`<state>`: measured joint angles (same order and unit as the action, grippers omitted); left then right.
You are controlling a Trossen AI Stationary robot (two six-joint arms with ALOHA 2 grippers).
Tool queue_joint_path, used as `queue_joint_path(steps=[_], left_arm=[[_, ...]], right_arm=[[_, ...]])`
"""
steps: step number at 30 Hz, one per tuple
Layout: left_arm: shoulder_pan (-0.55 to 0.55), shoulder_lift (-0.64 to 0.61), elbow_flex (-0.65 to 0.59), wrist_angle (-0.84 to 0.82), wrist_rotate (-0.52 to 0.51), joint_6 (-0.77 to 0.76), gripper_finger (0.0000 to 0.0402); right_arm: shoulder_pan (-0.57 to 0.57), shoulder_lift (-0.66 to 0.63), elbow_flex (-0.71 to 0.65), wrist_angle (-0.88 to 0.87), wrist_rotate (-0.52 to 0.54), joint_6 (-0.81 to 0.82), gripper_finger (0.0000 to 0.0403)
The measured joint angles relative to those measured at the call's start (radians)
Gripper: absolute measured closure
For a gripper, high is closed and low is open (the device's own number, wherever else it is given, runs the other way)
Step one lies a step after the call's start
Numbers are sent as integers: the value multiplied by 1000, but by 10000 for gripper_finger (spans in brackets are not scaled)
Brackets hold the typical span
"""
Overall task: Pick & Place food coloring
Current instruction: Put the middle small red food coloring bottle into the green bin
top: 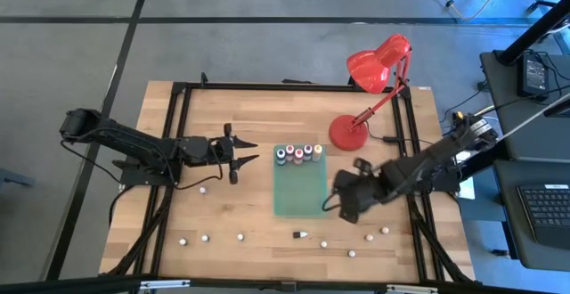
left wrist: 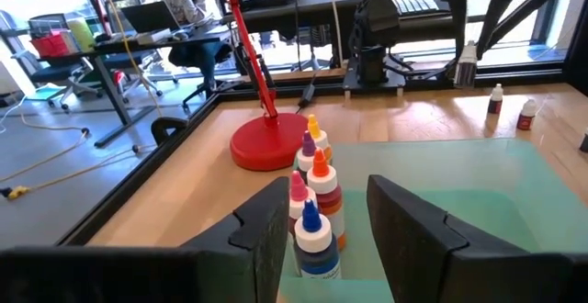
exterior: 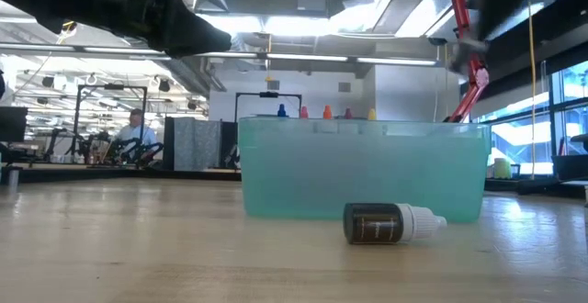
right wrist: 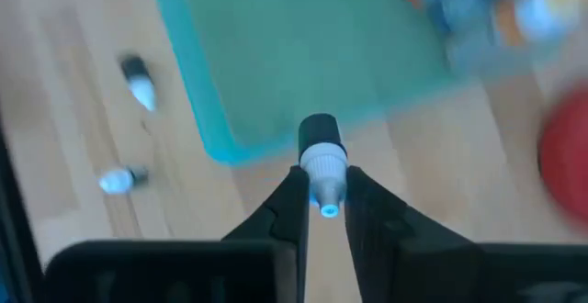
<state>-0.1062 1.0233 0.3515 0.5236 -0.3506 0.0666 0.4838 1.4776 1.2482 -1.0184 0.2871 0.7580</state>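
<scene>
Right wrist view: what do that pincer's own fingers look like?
The right pincer has two dark, matte fingers that narrow from a broad black base to slim tips. No markings or cables show on them.

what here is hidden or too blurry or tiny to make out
- Colour of the bottle in the right gripper: right wrist view shows only its white cap and part of its dark body.
- Upright bottles on the green tray: low view, the wall hides all but their tips.
- Small pieces along the table's front edge: high view, too small to identify.
</scene>
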Motion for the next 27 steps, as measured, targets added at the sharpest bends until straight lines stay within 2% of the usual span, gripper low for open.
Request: queue_joint_path(steps=[4,12,19,27], left_arm=[[0,0,0,0,0,0,258],[0,0,0,-3,1,0,258],[0,0,0,-3,0,0,258],[0,0,0,-4,0,0,258]], right_arm=[[-124,10,18,96,-93,-221,345],[-288,104,71,96,-197,-451,345],[-353,237,158,44,-211,-548,345],[-362,381,204,-13,-213,-587,345]])
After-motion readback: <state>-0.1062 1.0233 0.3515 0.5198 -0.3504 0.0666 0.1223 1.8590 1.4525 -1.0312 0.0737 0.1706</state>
